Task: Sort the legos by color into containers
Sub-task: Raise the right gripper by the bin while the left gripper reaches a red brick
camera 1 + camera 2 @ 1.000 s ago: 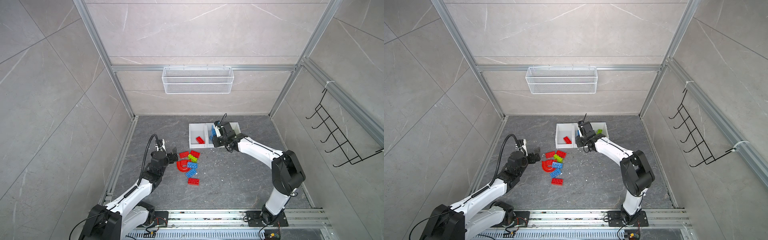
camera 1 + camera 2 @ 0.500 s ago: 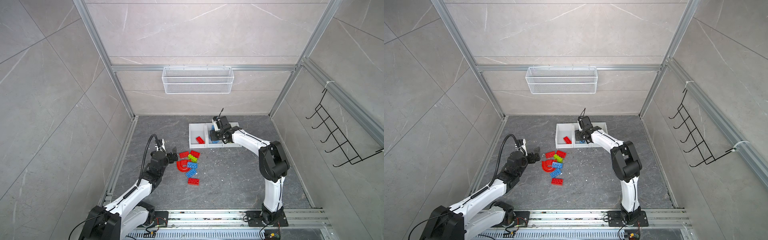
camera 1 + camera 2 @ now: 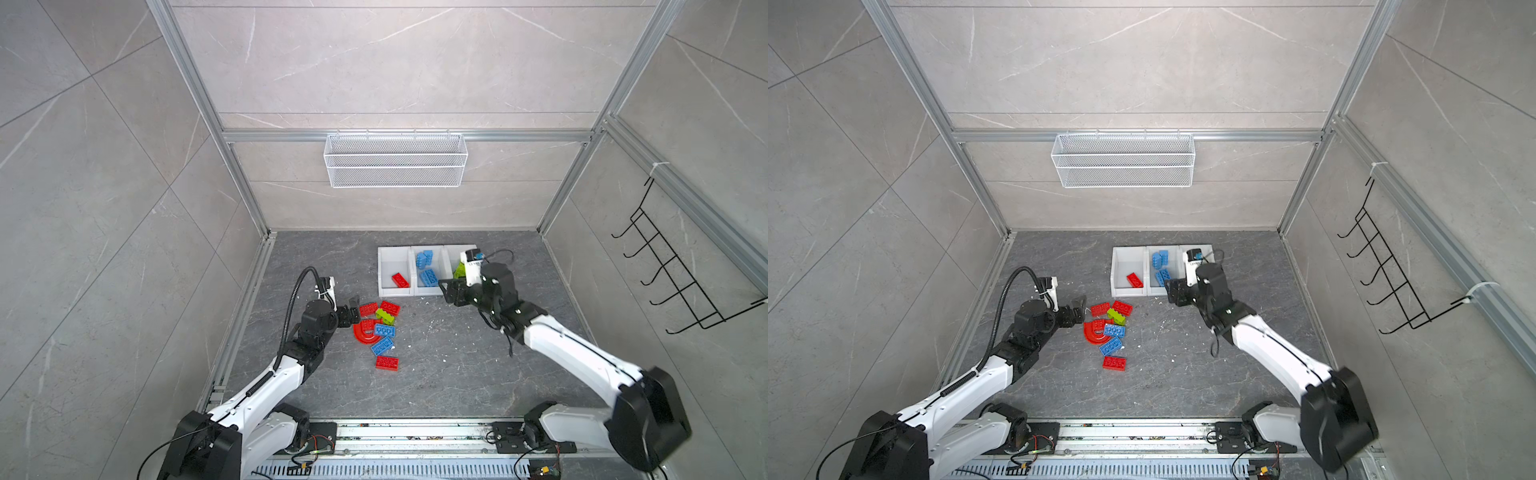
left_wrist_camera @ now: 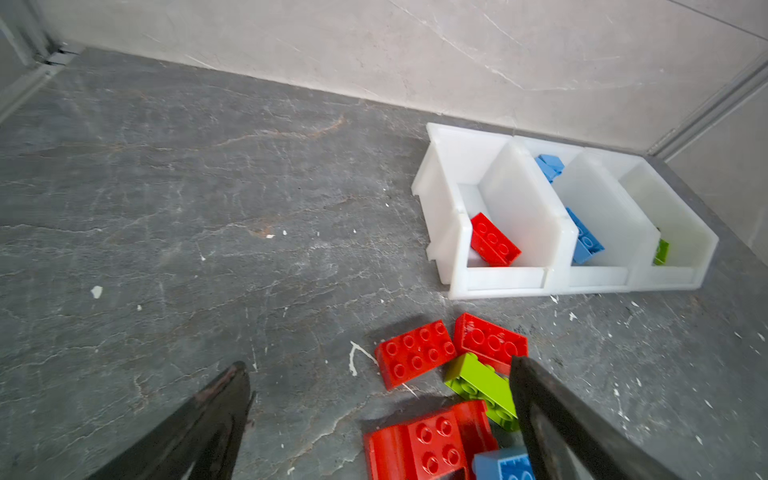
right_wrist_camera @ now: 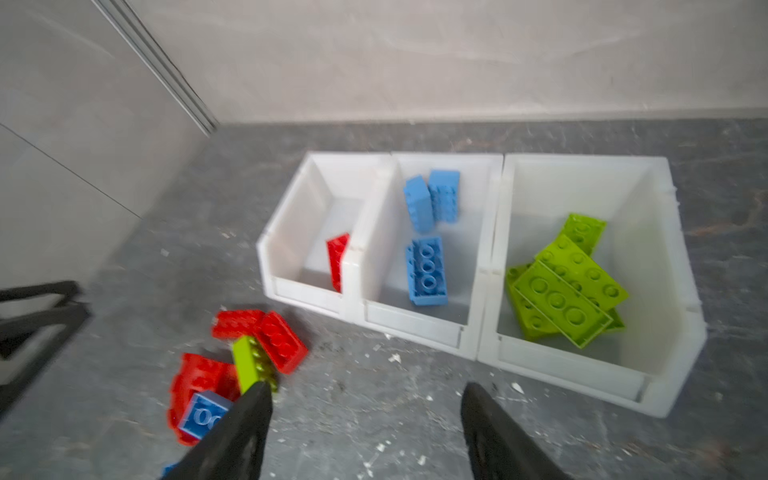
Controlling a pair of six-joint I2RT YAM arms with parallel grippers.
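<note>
The right pincer (image 5: 365,399), a second earlier reaching over the middle bin, had drawn back to the near side of the containers (image 3: 397,293), its jaws parted with nothing between them. The drop was apparently done: three blue bricks (image 5: 428,270) lay in that middle bin, one red in the left bin and greens in the right. The left pincer (image 3: 353,311) had not moved, spread wide at the left edge of the loose legos (image 3: 382,332), where reds, two blues and one green still waited.
</note>
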